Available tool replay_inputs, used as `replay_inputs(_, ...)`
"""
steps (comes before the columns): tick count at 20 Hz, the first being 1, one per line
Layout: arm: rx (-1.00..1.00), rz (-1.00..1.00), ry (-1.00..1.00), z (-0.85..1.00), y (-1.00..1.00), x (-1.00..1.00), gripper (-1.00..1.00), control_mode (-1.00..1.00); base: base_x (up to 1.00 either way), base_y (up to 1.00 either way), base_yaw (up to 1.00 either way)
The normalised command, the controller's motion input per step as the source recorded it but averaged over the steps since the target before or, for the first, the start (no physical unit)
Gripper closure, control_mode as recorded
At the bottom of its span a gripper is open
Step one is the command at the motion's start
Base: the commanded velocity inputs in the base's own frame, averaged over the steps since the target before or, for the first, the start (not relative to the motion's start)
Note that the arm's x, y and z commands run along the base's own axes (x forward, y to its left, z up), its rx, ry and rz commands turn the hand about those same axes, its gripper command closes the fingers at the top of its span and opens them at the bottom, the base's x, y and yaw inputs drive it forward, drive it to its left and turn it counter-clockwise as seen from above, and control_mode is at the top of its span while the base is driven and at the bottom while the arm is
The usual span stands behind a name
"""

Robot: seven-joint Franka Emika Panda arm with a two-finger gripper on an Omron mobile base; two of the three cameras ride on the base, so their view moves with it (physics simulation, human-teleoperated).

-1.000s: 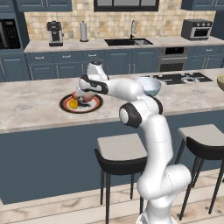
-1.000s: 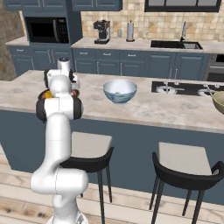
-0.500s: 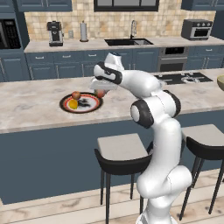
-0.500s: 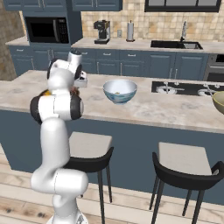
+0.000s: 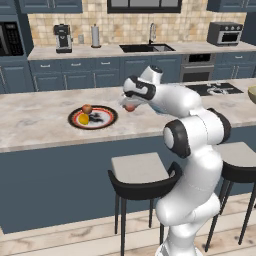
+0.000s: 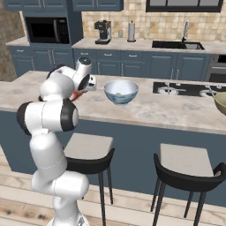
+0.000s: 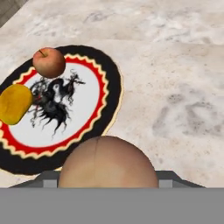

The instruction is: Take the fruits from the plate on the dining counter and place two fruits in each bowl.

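Beige marble dining counter (image 5: 40, 125) ran across the kitchen. Gripper (image 5: 130, 106) hung above it, clamped on a tan-pink peach (image 7: 108, 162), just right of the plate (image 5: 106, 119). Apple (image 7: 49, 62) and lemon (image 7: 14, 103) sat on the plate. Blue-white bowl (image 6: 120, 91) stood further right.

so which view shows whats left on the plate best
The hand view: the plate lies close below, with one apple and the lemon clear on it. The left base view shows them small and far; in the right base view the arm covers the plate.
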Motion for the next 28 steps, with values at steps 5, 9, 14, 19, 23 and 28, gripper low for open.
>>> replay_inputs(5,0.0,-0.04,-0.09,0.34,0.0,-0.06,1.0,-1.0,0.0,0.0,0.0)
replay_inputs(9,-0.01,-0.14,-0.01,0.41,0.0,0.0,1.0,-1.0,0.0,0.0,0.0)
replay_inputs(14,0.0,-0.07,0.07,0.32,0.0,0.01,1.0,-1.0,0.0,0.0,0.0)
replay_inputs(19,-0.09,-0.02,0.0,0.37,-0.28,-0.03,1.0,-1.0,0.0,0.0,0.0)
replay_inputs(23,-0.06,-0.05,0.02,0.26,-0.76,-0.01,1.0,-1.0,0.0,0.0,0.0)
replay_inputs(28,-0.01,-0.04,0.16,0.15,-0.86,-0.13,1.0,-1.0,0.0,0.0,0.0)
